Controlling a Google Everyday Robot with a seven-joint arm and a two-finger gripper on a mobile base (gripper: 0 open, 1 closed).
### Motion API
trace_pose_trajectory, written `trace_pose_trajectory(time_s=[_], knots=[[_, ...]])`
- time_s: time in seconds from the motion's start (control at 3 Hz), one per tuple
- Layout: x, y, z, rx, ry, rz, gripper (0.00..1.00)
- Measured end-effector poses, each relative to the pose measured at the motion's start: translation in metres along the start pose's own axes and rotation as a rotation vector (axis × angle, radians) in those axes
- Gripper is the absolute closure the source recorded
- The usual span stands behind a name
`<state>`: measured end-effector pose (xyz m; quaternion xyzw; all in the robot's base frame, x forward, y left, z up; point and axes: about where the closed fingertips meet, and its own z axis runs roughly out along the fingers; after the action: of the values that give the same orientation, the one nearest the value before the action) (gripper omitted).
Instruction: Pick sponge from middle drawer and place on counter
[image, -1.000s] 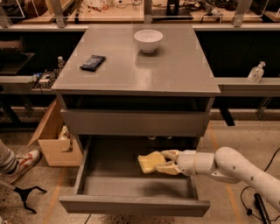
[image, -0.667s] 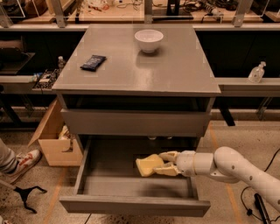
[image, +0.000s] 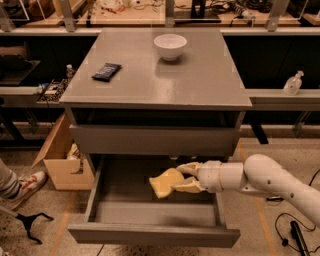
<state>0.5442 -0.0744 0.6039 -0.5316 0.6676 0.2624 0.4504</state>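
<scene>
I have my claw (image: 182, 178) clamped on the sponge (image: 164, 183), which sits tilted in its grip inside the pulled-out middle drawer (image: 150, 234), right of centre, below the desk (image: 210, 85) carrying the white bowl (image: 170, 46).

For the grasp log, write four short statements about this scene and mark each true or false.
1. The gripper has its fingers closed on the sponge. True.
2. A white bowl stands on the counter. True.
3. The sponge rests on the counter. False: it is in the gripper, inside the open middle drawer.
4. The black packet lies in the middle drawer. False: it lies on the counter, left of the bowl.
</scene>
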Motion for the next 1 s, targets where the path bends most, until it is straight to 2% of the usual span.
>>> trace_pose_trajectory(time_s=[0.67,1.0], knots=[[-0.114,0.001,-0.037,0.063,-0.036,-0.313,1.00],[-0.114,0.002,-0.037,0.063,-0.036,-0.313,1.00]])
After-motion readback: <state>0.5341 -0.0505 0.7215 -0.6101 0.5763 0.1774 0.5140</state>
